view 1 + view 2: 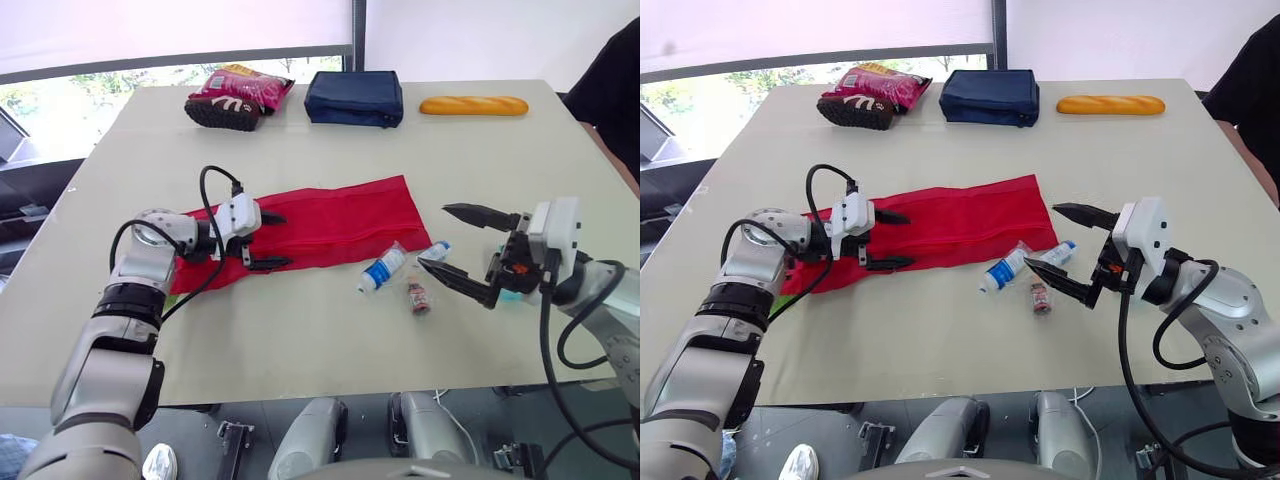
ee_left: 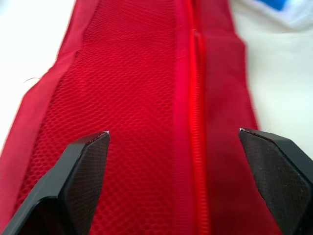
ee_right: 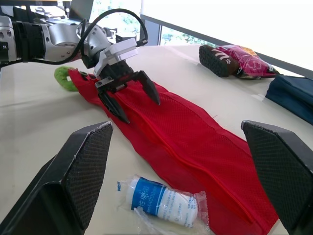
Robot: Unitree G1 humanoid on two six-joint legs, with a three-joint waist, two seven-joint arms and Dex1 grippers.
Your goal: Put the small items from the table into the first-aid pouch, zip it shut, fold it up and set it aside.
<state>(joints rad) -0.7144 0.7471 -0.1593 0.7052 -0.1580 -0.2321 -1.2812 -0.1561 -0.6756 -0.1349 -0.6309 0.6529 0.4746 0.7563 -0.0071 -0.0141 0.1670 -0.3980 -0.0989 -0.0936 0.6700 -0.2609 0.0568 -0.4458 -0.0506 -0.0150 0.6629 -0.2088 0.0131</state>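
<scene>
A long red mesh pouch (image 1: 330, 225) lies flat mid-counter, its nine o'clock end partly hidden under the left claw (image 1: 287, 240), whose black fingers stand apart over the fabric. A green scrap (image 3: 62, 78) at that end is too covered to identify. At the pouch's four o'clock, a clear-wrapped white roll with a blue label (image 1: 383, 268), a small red-labelled vial (image 1: 418, 297) and a little white tube (image 1: 436, 249) lie before the right claw (image 1: 432, 235), spread wide and empty. The pale counter (image 1: 300, 340) is open toward six o'clock. A navy fabric bag (image 1: 355, 97) sits near the twelve o'clock edge.
</scene>
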